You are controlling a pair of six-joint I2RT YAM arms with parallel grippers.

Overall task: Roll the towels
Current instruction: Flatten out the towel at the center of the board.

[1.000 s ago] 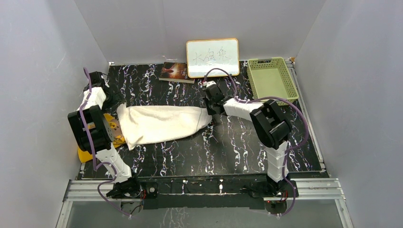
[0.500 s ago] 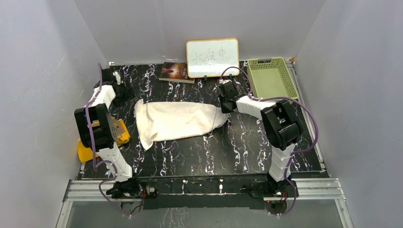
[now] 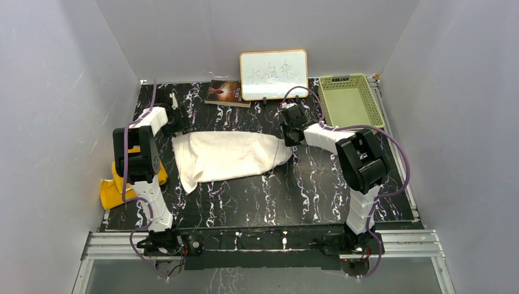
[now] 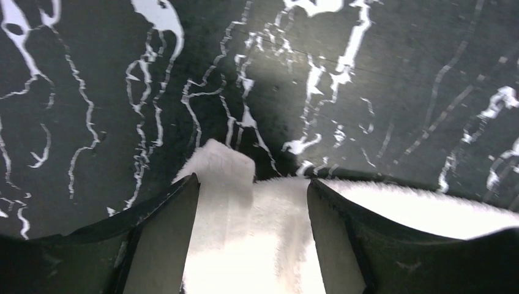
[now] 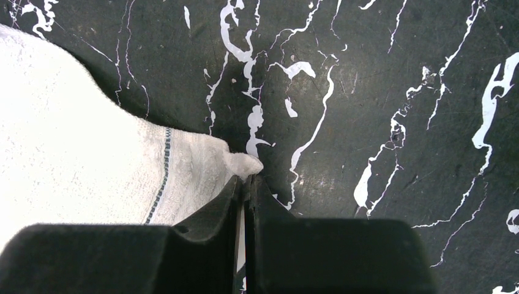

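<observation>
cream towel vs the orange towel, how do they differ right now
The cream towel is long and spread across mid-table; the orange towel is smaller, bunched at the left edge. The right claw pinches the cream towel's corner; no claw touches the orange towel. Both are cloth, lying on the table.

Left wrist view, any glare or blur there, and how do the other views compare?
Left wrist: white towel washed out, glare patch on the table. Right wrist: sharp, towel weave visible, right gripper a dark silhouette. Top external: evenly lit, no blur.
</observation>
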